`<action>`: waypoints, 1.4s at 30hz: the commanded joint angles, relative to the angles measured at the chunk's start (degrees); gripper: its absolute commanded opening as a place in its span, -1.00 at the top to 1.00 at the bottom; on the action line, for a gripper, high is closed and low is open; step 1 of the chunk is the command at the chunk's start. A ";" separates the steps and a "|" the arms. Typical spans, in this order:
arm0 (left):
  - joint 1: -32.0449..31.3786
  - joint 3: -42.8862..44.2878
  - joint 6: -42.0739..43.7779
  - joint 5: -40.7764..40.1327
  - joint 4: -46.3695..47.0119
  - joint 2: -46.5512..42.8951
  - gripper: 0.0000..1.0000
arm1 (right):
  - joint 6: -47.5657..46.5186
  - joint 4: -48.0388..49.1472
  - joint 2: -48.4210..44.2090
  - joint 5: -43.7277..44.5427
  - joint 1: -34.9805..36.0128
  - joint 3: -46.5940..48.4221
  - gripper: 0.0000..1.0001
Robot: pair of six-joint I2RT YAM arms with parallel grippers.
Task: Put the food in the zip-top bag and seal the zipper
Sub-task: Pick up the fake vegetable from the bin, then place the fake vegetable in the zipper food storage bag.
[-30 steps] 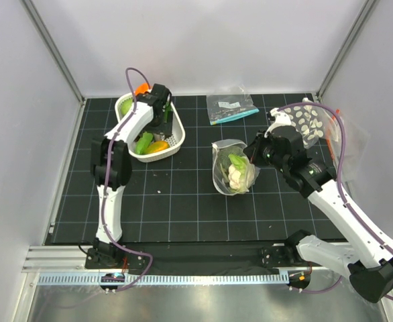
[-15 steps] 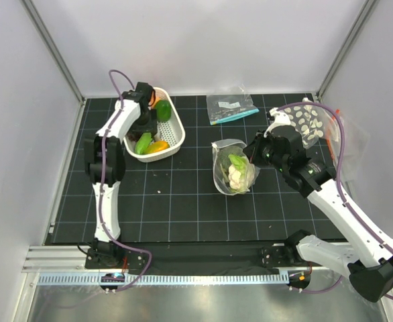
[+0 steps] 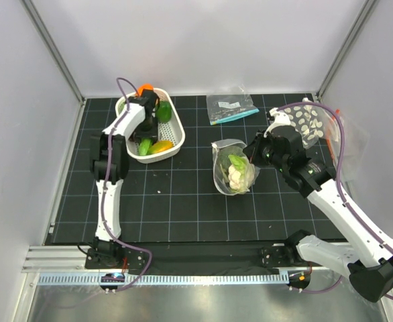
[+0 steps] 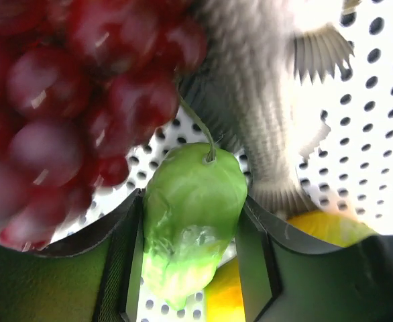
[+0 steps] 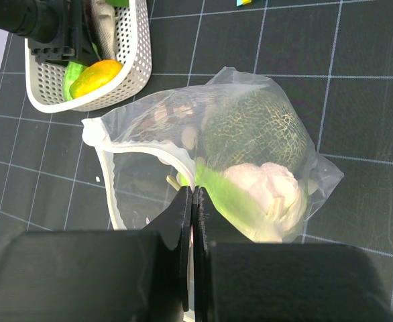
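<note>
While the left hand (image 4: pixel 191 201) sits inside the white basket (image 5: pixel 140 47), its two fingers clasp a green piece (image 4: pixel 193 228) from either side, with red grapes (image 4: pixel 55 100) just beside it and a yellow-orange piece (image 5: pixel 94 77) near. Across the black surface (image 5: pixel 357 107), the right hand (image 5: pixel 192 201) has its fingers pressed together on the edge of the zip-top bag (image 5: pixel 149 147) at its mouth (the zipper (image 5: pixel 106 178) gapes in a loop, unsealed). A dark green melon (image 5: pixel 257 131) and a white cauliflower (image 5: pixel 263 188) lie inside the bag, touching.
</note>
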 commanded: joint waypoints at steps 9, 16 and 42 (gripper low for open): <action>-2.69 -20.53 -3.68 5.62 21.37 -30.90 0.32 | 0.11 2.68 -0.02 -0.59 0.15 0.00 0.98; -9.19 -33.98 -4.21 14.14 39.01 -41.53 0.45 | 0.11 2.59 1.39 -2.35 0.15 0.88 0.98; -28.53 -61.42 9.49 22.84 76.84 -65.99 0.99 | 4.94 -0.57 9.82 -13.33 -0.03 8.00 0.99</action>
